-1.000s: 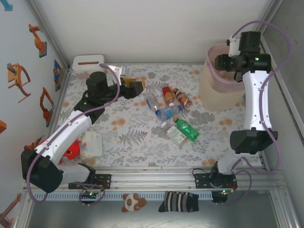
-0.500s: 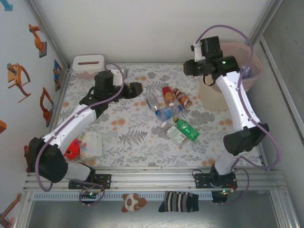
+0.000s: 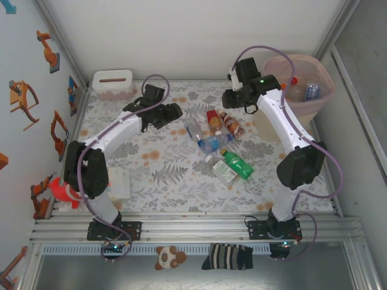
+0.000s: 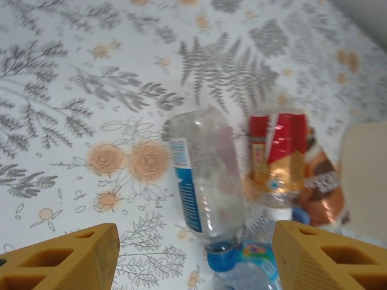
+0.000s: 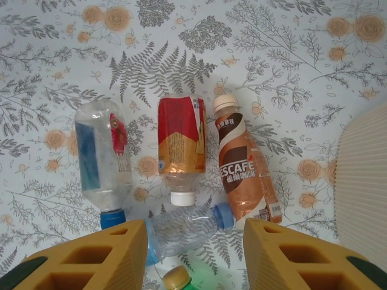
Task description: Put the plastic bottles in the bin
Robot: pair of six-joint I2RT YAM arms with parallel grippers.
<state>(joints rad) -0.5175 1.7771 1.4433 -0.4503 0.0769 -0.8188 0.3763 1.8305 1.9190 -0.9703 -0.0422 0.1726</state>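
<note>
Six plastic bottles (image 3: 213, 142) lie on their sides in a loose cluster at the middle of the floral tabletop (image 3: 157, 175). At the far end of the cluster, a clear bottle with a blue label (image 5: 100, 160), a red-labelled bottle (image 5: 180, 145) and a brown coffee bottle (image 5: 242, 169) lie side by side. A clear blue-capped bottle (image 5: 187, 226) lies crosswise just below their near ends. Nearer the arm bases, a green bottle (image 3: 237, 163) and a clear white-capped bottle (image 3: 222, 170) lie against each other.

The bin (image 3: 326, 81) stands in the far right corner with its pink liner over the rim. At least two more bottles lie inside it, one red-capped and one with blue on it.

The right tool (image 3: 227, 99) hangs above the far end of the cluster, just left of the bin. Its yellow fingers (image 5: 109, 254) are parted and hold nothing, with the crosswise bottle showing on the tabletop in the gap between them.

The left tool (image 3: 174, 113) is just left of the cluster and points toward it. Its fingers (image 4: 66, 263) are spread wide and released, and the blue-label bottle lies ahead of them untouched.

A white tissue box (image 3: 112, 81) sits in the far left corner. A clear container (image 3: 119, 181) rests near the left arm's lower link. A plush toy (image 3: 169, 257) and a striped sock (image 3: 230, 257) lie on the ledge below the rail.
</note>
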